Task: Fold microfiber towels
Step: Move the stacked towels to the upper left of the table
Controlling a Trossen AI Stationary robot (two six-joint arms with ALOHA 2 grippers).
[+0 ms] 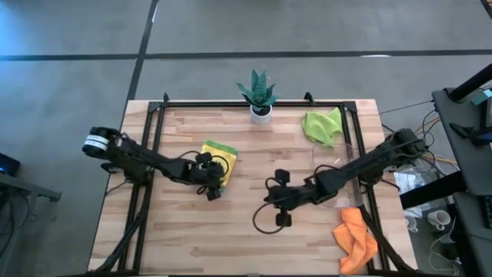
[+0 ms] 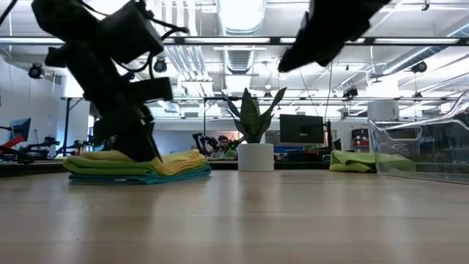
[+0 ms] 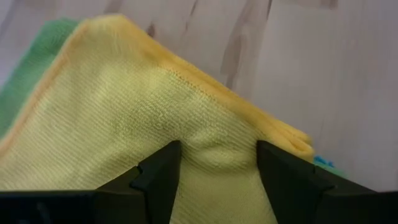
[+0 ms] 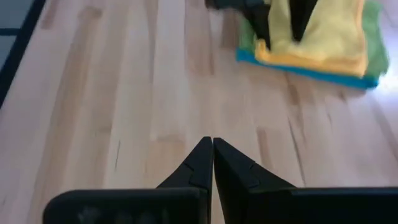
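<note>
A folded stack of microfiber towels [image 1: 221, 152] lies flat on the table left of centre, yellow on top [image 3: 124, 106], with green [image 3: 31, 68] and light blue [image 4: 311, 71] layers under it. My left gripper [image 3: 217, 168] stands open on the stack's near end [image 2: 143, 150]. My right gripper [image 4: 212, 149] is shut and empty, raised over bare wood at the table's middle [image 1: 275, 201]. A crumpled lime green towel [image 1: 323, 125] lies at the far right. An orange towel [image 1: 355, 238] lies bunched at the near right edge. My left gripper sets its two spread fingertips [image 3: 158, 177] on the yellow towel's top face [image 3: 217, 140], close to one corner. The fingers slant down onto it from the table's left. The cloth puckers a little between them. The towel lies flat on the stack.
A small potted plant [image 1: 259, 96] stands at the far edge, centre. A clear plastic tray [image 2: 418, 147] sits on the right side between the lime green and orange towels. Bare wood stretches along the near side [image 1: 192, 238]. A black frame [image 1: 231, 104] rims the table.
</note>
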